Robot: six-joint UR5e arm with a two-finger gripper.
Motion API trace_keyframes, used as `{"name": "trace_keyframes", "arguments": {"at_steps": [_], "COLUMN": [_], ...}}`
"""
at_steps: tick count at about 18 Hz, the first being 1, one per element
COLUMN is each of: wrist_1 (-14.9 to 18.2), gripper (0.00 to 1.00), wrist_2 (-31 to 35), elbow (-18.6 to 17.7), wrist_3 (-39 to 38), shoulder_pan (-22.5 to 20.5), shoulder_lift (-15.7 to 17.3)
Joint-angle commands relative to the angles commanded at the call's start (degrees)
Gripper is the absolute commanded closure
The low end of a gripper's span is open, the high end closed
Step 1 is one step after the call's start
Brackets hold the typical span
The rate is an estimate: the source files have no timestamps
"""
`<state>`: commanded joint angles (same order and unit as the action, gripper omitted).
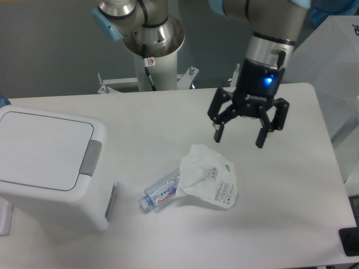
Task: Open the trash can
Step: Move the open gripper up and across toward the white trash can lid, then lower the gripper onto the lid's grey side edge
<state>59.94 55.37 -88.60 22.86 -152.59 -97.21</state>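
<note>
My gripper (pixel 239 136) hangs above the table (pixel 280 224), fingers spread wide (holding nothing); the trash can (pixel 47 168) sits shut, well left.

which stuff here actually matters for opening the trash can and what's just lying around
Belongs to the job:
- trash can, lid shut
- its grey button
- gripper, open, empty, far to the can's right

Just lying about:
- white bag
- bottle, partly under the bag
</note>
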Motion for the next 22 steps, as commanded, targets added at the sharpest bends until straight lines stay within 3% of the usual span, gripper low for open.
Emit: {"name": "trace_keyframes", "arguments": {"at_steps": [8,12,22], "wrist_1": [-0.35,-3.16,-4.13], "gripper": [0.00,0.00,0.00], "wrist_2": [0.09,0.18,0.70], "elbow": [0.18,0.09,-1.49], "wrist_3": [-4.23,-4.23,-3.53], "shoulder_pan": [6.15,10.28,15.12], "shoulder_lift": [0.44,-0.88,-2.81]}}
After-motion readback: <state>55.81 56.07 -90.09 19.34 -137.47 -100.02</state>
